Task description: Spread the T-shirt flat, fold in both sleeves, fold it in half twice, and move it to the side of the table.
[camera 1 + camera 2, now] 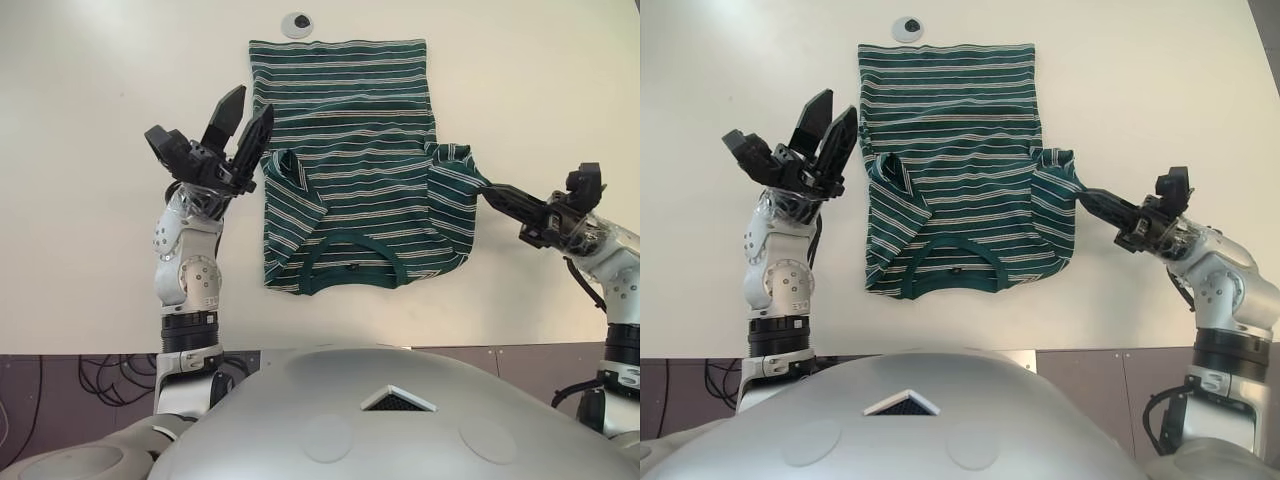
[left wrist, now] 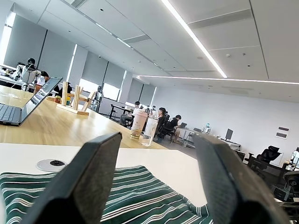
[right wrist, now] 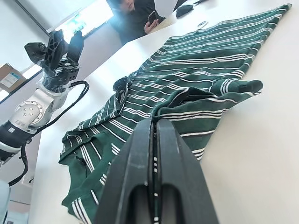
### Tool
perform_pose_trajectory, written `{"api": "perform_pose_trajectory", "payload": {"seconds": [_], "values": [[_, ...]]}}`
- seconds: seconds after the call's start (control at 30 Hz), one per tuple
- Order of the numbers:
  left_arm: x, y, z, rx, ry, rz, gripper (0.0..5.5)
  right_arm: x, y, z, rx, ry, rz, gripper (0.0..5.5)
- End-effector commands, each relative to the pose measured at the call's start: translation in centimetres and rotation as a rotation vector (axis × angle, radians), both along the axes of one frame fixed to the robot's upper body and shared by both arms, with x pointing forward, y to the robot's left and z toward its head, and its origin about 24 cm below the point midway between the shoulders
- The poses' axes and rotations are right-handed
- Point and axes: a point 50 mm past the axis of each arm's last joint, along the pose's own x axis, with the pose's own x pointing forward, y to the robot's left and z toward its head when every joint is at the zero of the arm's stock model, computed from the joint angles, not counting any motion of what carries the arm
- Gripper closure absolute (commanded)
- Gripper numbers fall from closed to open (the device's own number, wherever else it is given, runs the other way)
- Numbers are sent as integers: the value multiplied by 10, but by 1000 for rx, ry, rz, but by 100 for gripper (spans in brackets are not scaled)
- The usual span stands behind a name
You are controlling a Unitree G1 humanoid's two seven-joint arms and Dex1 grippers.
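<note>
On the left, the left gripper is raised above the white table, just beside the left edge of the shirt, and it does not touch the cloth. Its two black fingers are spread wide apart and hold nothing; they point away from the robot.

In the middle of the table lies the green T-shirt with white stripes. It is flat, with the collar toward the robot and the hem at the far side. Only the left sleeve is folded inward onto the body of the shirt; the right one stands up a little in a loose fold. Just beyond the hem a small round grey disc sits in the table surface.

On the right, the right gripper is low over the table at the right edge of the shirt. Its fingers are pressed together, pinching the cloth at the right sleeve.
</note>
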Motion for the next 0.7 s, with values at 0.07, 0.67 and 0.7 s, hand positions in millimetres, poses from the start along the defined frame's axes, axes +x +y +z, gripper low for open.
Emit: {"api": "perform_pose_trajectory", "payload": {"seconds": [0.07,0.67,0.7], "values": [[3,-1,2,30,4,-14,270,-4,20,0,-10,-24,71,548],[2,-1,2,33,10,-10,270,12,72,-12,-121,21,84,548],[2,-1,3,32,10,-10,270,12,74,-13,-126,27,84,548]]}}
